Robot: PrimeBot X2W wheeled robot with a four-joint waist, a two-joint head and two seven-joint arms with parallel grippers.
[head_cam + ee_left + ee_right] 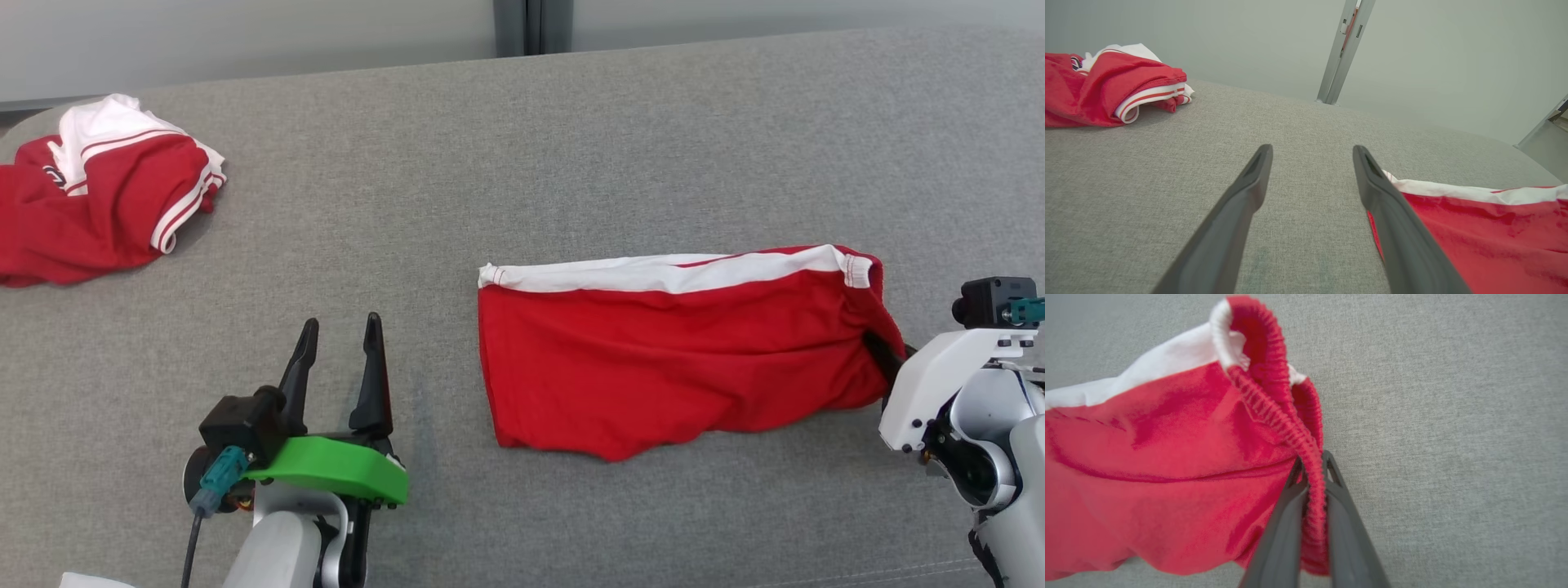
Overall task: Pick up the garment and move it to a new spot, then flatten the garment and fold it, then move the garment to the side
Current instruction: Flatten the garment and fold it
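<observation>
The right gripper (1312,457) has its two long dark fingers pressed together on the ribbed elastic edge (1274,412) of the red cloth garment with a white band (1147,465). The gathered hem runs down between the fingers and covers their inner faces. In the head view only the finger ends of this gripper (886,359) are tucked behind the garment's right end (669,359), and its white forearm is cut off by the frame's edge. The garment lies on the right half of the surface. Its white band is along the far side, its red body is softly creased, and its near hem is wavy. The left gripper (339,327) hangs above bare cloth just left of the garment with its tapered fingers spread apart, touching nothing. From its own wrist camera (1312,149) the right finger hides part of the garment's corner. Everything rests on a wide grey woven upholstered surface (490,163) with a rounded far edge. Behind it are a pale plain wall and a grey metal upright (1343,49). At the far left, well apart, sits a crumpled red and white striped heap of clothing (98,196). It is cut by the frame, and its small dark print is too small to read.
</observation>
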